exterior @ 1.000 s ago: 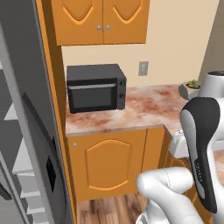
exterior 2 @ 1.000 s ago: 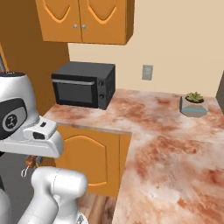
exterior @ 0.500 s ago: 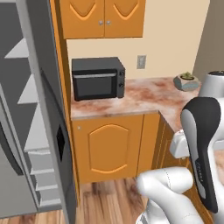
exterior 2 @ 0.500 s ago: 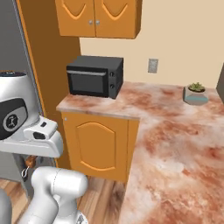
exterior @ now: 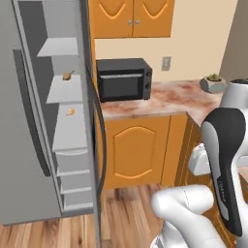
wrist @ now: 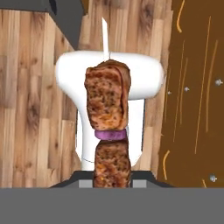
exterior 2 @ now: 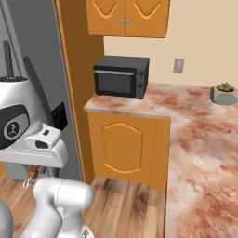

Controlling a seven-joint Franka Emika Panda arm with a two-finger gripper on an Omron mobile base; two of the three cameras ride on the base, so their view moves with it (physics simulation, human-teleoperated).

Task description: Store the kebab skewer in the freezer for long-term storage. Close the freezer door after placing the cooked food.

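One kebab skewer [wrist: 108, 131]: charred, chunky meat, thin pale stick.

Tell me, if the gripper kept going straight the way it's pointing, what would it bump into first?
Probably the wooden floor. The gripper, shut on the kebab skewer, points down at it, though depth is unclear.

Wood floor [exterior: 131, 208], orange cabinets [exterior: 133, 150], marble counter [exterior 2: 204, 139]

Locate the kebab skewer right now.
In the hand view the kebab skewer sits clamped in the gripper, stick tip pointing away, above the wood floor.
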